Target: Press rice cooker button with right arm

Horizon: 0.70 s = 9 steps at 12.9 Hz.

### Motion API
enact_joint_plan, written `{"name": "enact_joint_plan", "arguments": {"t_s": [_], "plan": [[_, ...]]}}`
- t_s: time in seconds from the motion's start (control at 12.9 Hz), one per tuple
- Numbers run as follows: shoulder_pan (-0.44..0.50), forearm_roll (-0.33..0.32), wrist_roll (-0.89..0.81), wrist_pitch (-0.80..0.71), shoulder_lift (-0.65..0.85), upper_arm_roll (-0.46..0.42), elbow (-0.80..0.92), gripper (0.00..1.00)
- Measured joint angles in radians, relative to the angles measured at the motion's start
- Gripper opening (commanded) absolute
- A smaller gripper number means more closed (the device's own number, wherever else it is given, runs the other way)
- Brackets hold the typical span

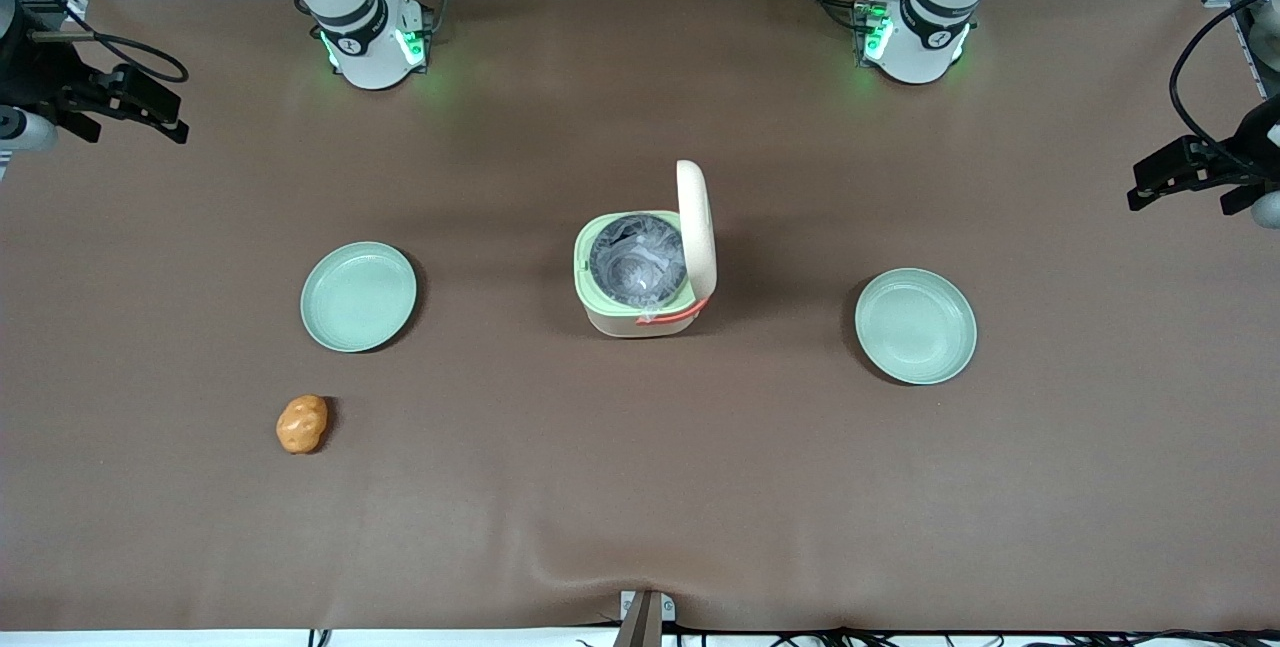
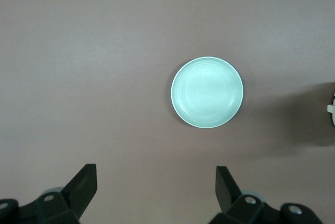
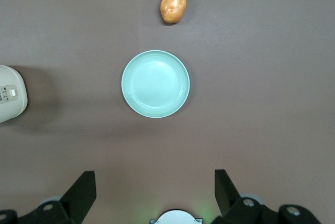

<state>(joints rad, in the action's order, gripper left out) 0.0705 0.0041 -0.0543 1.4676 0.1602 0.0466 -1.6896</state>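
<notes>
The rice cooker (image 1: 640, 302) stands mid-table, cream with a pale green rim. Its lid (image 1: 696, 227) stands open and upright, baring the grey inner pot (image 1: 637, 259). The coral handle (image 1: 672, 314) lies on the side nearer the front camera. The button does not show in the front view. In the right wrist view a cream edge of the cooker (image 3: 10, 96) carries a small pale rectangle (image 3: 12, 93) by tiny dark marks; whether that is the button I cannot tell. My right gripper (image 3: 155, 174) hangs open and empty high above a green plate (image 3: 155, 84), well away from the cooker.
One green plate (image 1: 358, 296) lies toward the working arm's end, another (image 1: 916, 325) toward the parked arm's end. An orange-brown potato (image 1: 301, 424) lies nearer the front camera than the first plate. The right arm's base (image 1: 370, 42) stands at the table's back edge.
</notes>
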Motion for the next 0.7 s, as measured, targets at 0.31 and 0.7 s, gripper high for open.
{"name": "enact_joint_plan", "arguments": {"t_s": [0.31,0.7], "plan": [[0.0,0.0,0.006,0.015,0.01,0.0,-0.007,1.0],[0.0,0.0,0.008,0.025,0.01,-0.001,-0.005,1.0]]}}
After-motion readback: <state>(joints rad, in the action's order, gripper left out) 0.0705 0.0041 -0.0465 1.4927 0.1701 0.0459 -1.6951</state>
